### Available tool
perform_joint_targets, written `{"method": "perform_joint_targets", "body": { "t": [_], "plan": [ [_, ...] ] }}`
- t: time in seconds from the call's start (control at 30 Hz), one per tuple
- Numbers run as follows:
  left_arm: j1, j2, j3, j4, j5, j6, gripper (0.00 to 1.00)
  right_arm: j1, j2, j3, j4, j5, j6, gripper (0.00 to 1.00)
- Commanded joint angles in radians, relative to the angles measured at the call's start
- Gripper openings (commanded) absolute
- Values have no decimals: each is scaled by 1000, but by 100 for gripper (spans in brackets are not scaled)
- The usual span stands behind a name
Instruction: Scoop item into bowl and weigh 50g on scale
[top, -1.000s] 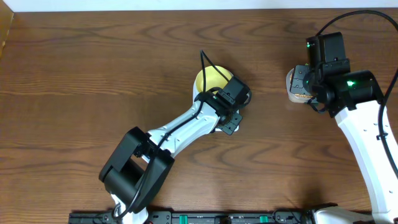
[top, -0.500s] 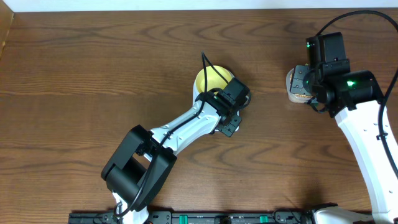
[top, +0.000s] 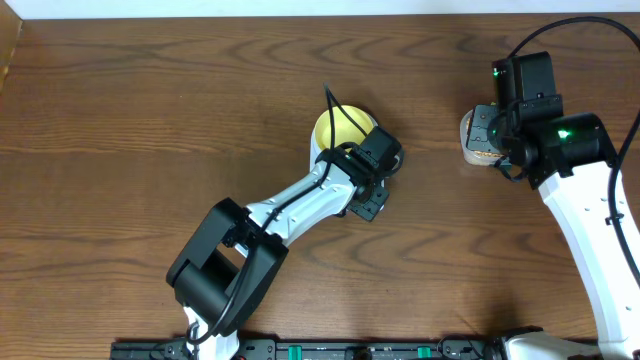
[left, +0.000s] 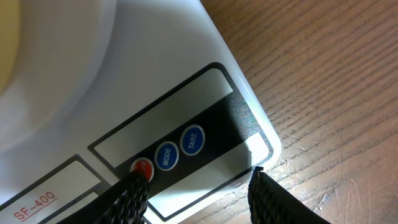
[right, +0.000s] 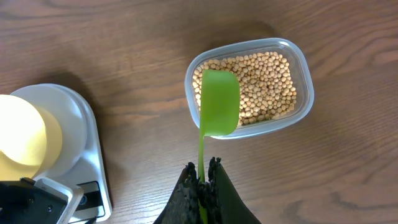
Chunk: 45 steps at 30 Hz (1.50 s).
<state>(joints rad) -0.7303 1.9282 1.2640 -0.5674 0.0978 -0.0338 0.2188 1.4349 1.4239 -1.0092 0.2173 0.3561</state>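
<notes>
The white scale (left: 155, 118) shows close up in the left wrist view, with its red button (left: 142, 168) and two blue buttons. My left gripper (left: 199, 190) is open over the scale's button end, its left fingertip at the red button. The pale yellow bowl (right: 22, 138) sits on the scale's platform (right: 74, 124); it also shows in the overhead view (top: 333, 127). My right gripper (right: 205, 171) is shut on the handle of a green scoop (right: 219, 111), whose cup hangs over the tan beans (right: 267, 81).
The beans lie in a clear plastic tub (right: 305, 93) on the wooden table, to the right of the scale. In the overhead view the tub (top: 468, 141) is mostly hidden under my right arm. My left arm (top: 290, 205) stretches diagonally from the front.
My left arm's elbow has shifted slightly to the right while its gripper stays over the scale's buttons. The right arm has not moved.
</notes>
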Motion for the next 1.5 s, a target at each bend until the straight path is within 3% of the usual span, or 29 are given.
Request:
{"method": "perform_joint_targets", "body": {
  "t": [0.0,1.47],
  "plan": [
    [0,13,-4,2,3,-16,55,-6,-24,10,-2,9,-5,1],
    [0,8,-88,61,-5,-16,55,-6,-42,10,3,9,-5,1]
  ]
}}
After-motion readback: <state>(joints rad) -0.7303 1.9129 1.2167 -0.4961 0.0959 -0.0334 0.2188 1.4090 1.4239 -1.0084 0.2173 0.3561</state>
